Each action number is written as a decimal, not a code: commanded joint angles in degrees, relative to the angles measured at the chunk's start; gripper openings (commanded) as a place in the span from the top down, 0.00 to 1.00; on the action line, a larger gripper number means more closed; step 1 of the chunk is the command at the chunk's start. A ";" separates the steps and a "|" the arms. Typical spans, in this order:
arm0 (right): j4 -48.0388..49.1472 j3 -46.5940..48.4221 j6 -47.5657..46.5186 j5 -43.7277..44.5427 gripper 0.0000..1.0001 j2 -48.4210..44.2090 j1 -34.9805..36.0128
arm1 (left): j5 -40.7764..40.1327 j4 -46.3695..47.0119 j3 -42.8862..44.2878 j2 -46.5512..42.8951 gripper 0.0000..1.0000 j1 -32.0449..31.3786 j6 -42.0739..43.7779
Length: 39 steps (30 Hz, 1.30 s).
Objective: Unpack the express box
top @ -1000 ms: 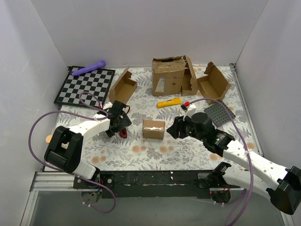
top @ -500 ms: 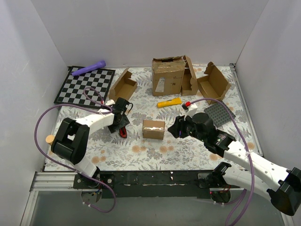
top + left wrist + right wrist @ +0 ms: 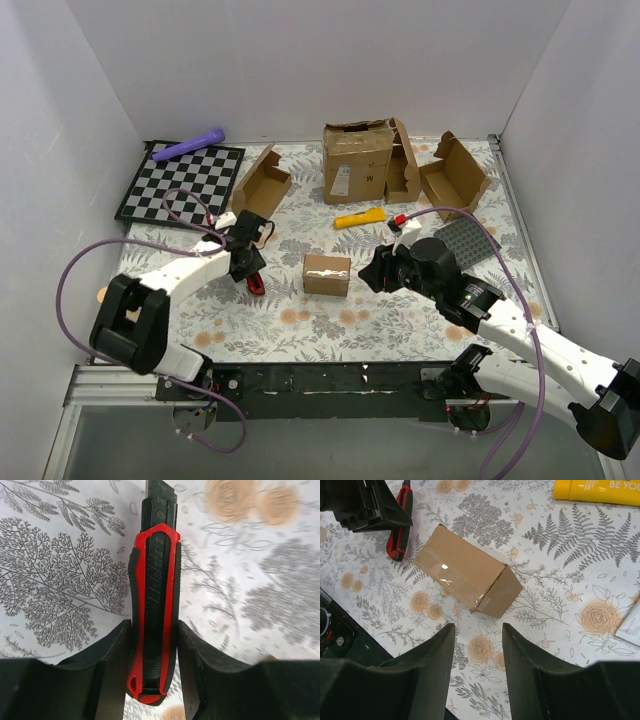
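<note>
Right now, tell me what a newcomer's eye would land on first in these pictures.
The express box, small, brown and taped shut, sits in the middle of the floral cloth, with the open right gripper just beside it. On its other side, a red-and-black utility knife lies held snugly by the left gripper. At the back stand a battered carton and, far left, a checkerboard.

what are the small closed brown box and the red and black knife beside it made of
The small closed brown box looks like matte cardboard, with a glossy clear tape strip catching glare. The red and black utility knife is probably moulded plastic: the red shell is smooth with a slight sheen and the black centre is ridged. A dark metal blade is visible.
</note>
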 commanded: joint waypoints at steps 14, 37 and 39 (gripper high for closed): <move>10.16 7.67 3.04 -18.83 0.15 0.94 3.67 | 20.25 8.14 -0.10 -39.07 1.00 -3.55 -0.30; 19.47 13.39 7.25 4.82 0.14 12.73 12.82 | 12.78 10.59 5.81 -31.42 1.00 -15.68 -7.69; 21.32 13.03 8.30 6.21 0.15 13.26 13.00 | 12.60 10.77 5.63 -31.77 1.00 -15.77 -7.78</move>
